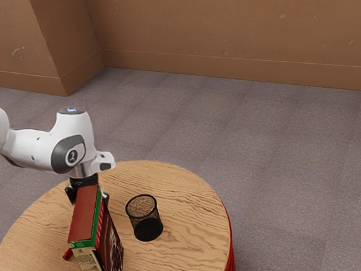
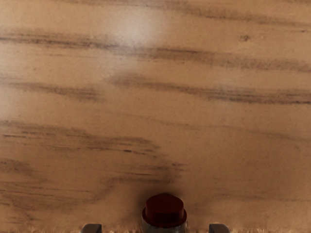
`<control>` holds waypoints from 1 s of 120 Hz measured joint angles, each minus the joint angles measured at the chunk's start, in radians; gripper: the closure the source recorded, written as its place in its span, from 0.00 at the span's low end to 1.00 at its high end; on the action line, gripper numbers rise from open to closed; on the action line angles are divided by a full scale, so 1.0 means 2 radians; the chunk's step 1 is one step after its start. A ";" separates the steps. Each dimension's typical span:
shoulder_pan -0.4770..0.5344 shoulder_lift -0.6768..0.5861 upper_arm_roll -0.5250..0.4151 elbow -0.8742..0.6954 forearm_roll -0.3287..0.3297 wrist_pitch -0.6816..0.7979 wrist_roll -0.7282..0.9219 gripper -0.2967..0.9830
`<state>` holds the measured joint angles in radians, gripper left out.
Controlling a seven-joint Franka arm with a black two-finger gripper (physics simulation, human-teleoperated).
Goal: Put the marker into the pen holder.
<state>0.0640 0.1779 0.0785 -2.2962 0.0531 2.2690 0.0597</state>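
Behind the tall box in the exterior view is my gripper (image 1: 83,181), pointing down, its fingertips hidden. A red marker (image 1: 67,254) lies on the table, one end poking out past the box's lower left edge. In the wrist view, the dark red end of the marker (image 2: 164,209) is between the two fingertips of my open gripper (image 2: 155,228), with a gap on either side. The black mesh pen holder (image 1: 146,224) stands upright on the table, towards the exterior view's right from the gripper and the box.
A red and green box (image 1: 85,218) stands upright close beside the gripper, on the camera's side of it. The round wooden table (image 1: 186,234) has its curved edge beyond the pen holder, towards the exterior view's right.
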 joint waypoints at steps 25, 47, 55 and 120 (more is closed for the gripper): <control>0.000 0.001 0.000 -0.013 0.001 0.027 0.000 0.68; 0.006 0.009 0.001 -0.008 -0.001 0.037 0.001 0.73; 0.008 0.011 0.001 -0.007 -0.003 0.039 0.002 0.73; 0.007 0.004 0.001 -0.006 -0.008 0.039 -0.009 0.84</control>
<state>0.0775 0.1855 0.0802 -2.3074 0.0377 2.3469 0.0417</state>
